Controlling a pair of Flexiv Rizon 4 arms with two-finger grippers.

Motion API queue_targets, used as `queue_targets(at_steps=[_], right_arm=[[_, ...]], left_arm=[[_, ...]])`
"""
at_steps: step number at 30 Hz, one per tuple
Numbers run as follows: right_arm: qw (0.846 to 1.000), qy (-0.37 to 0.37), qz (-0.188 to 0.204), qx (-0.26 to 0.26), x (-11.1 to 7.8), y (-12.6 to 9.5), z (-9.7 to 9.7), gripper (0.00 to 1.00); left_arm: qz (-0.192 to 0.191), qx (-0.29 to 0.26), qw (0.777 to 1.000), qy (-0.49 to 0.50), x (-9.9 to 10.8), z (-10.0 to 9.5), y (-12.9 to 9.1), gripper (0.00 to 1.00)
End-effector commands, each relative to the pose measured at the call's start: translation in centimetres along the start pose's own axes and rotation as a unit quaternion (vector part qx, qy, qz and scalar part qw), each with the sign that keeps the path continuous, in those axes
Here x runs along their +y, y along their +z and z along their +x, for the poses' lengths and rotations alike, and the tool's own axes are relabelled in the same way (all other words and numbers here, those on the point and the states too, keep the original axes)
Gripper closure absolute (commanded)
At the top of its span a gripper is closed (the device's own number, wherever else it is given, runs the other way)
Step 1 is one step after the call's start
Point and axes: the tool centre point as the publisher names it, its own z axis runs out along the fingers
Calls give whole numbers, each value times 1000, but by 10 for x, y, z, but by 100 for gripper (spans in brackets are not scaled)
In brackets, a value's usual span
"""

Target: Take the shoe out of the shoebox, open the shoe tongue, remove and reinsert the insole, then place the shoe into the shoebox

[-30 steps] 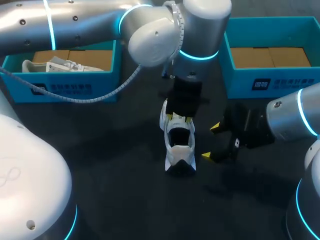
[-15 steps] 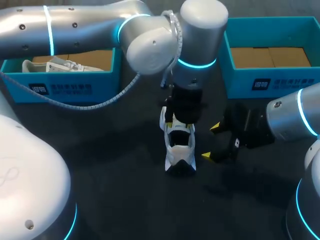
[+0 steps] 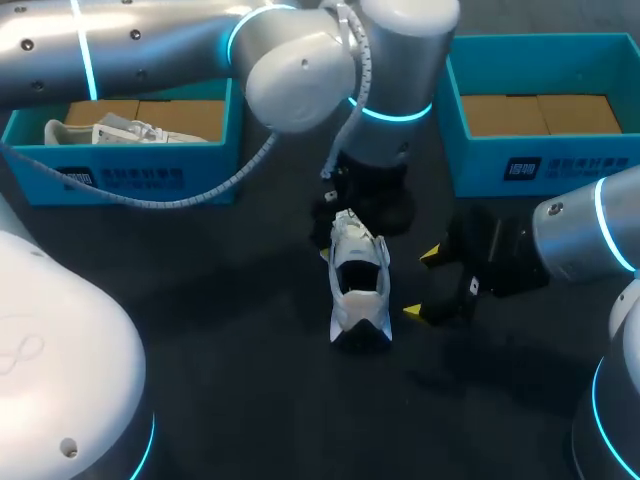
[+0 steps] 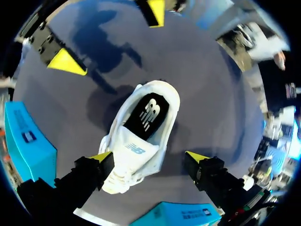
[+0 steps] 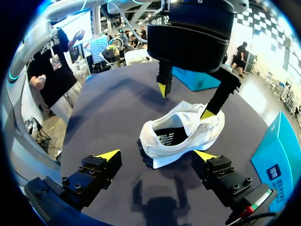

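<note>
Lifted back from the shoe (image 3: pixel 358 285), the left tool (image 4: pixel 149 157) hangs wide open over its toe. The right tool (image 3: pixel 421 284) gapes wide beside the shoe, which stands on the tabletop (image 3: pixel 220 330). I'd worry that an off-centre return snags the laces and tips it.

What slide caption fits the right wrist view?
White shoe upright on the table, ahead of the open right gripper, left gripper open astride its laced front.

The left arm (image 3: pixel 150 40) spans from far left to the middle, left gripper (image 4: pixel 149 157) pointing down, jaws apart; the right gripper (image 3: pixel 421 284) points left, jaws apart.
</note>
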Motion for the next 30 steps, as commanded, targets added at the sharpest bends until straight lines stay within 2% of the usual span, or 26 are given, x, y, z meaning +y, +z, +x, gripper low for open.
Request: queue_targets(at_steps=[1, 11, 12, 18, 24, 30], right_arm=[[1000, 0, 1, -1, 0, 0, 1, 0], [1000, 0, 1, -1, 0, 0, 1, 0], [1000, 0, 1, -1, 0, 0, 1, 0], [1000, 0, 1, -1, 0, 0, 1, 0], [1000, 0, 1, -1, 0, 0, 1, 0], [1000, 0, 1, -1, 0, 0, 1, 0]], left_arm=[[-8, 5, 1000, 0, -4, -4, -2, 0], [-8, 5, 1000, 0, -4, -4, -2, 0], [-16, -3, 1000, -24, -6, -4, -4, 0], [-7, -36, 987, -159, -14, 1, -19, 0], [-17, -29, 968, -247, -20, 11, -21, 0], [19, -44, 947, -318, -29, 30, -20, 0]])
